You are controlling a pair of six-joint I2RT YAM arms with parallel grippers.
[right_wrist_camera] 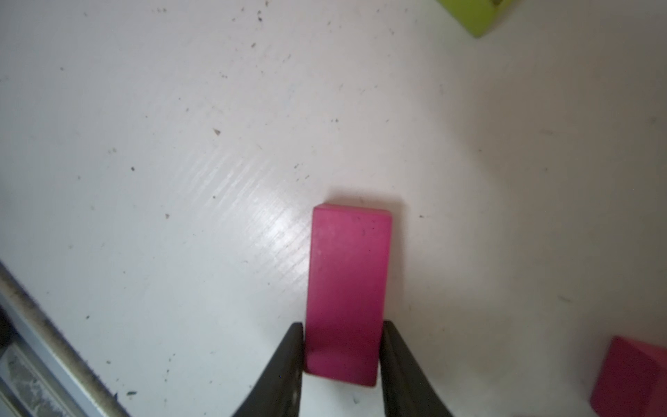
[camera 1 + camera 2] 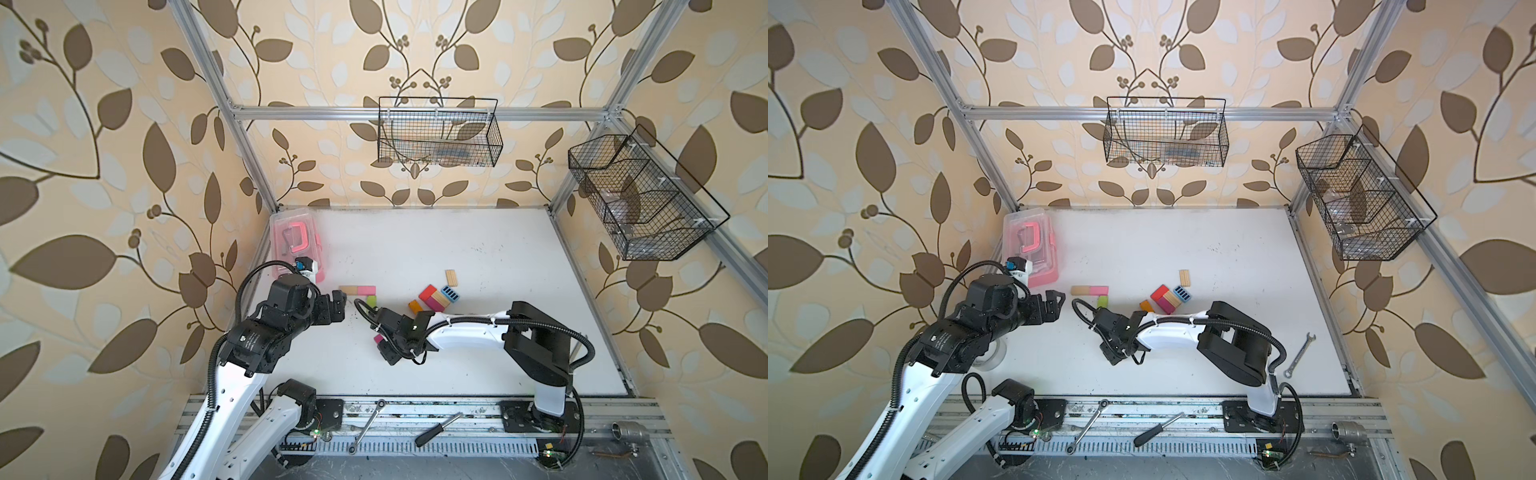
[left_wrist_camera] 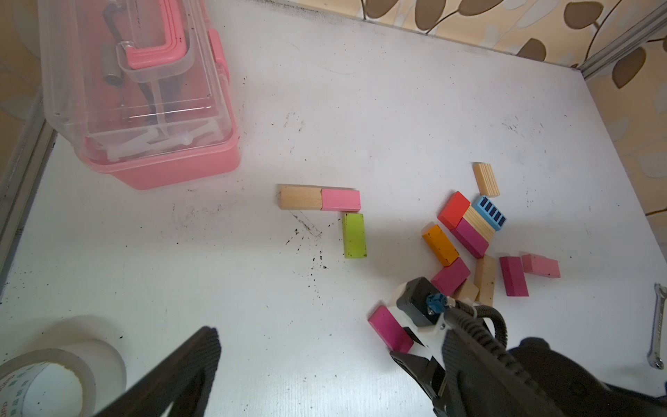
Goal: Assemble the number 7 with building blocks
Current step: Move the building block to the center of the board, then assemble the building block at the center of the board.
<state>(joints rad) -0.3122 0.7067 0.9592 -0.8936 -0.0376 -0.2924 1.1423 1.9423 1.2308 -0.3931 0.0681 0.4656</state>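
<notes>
My right end effector (image 1: 343,325) is closed on a magenta block (image 1: 348,289), with one finger pressed against each long side near one end. The block sits flat over the bench (image 1: 180,162), and I cannot tell whether it rests there or hangs just above. My left end effector (image 2: 340,306) stands wide open and holds nothing, hanging above the bench near the front end of the box (image 3: 144,169). Three blocks are laid out near the box. A wood block (image 3: 300,197) is the closest to it, and a pink block (image 3: 341,199) touches the wood one end to end on the side away from the box. A lime block (image 3: 354,235) lies at a right angle to the pink one, its end just beside that block's outer end. The loose heap (image 3: 465,234) lies farther from the box than these three. In it I see a red block (image 3: 454,211), a blue striped block (image 3: 489,213) and an orange block (image 3: 440,244), along with more magenta, pink and wood pieces, several of them touching. A ribbed block (image 3: 486,179) lies at the edge of the heap. The block I am gripping is farther from the box than the lime one, at the heap's edge. A tape roll (image 3: 47,382) sits on the bench in front of the box.
</notes>
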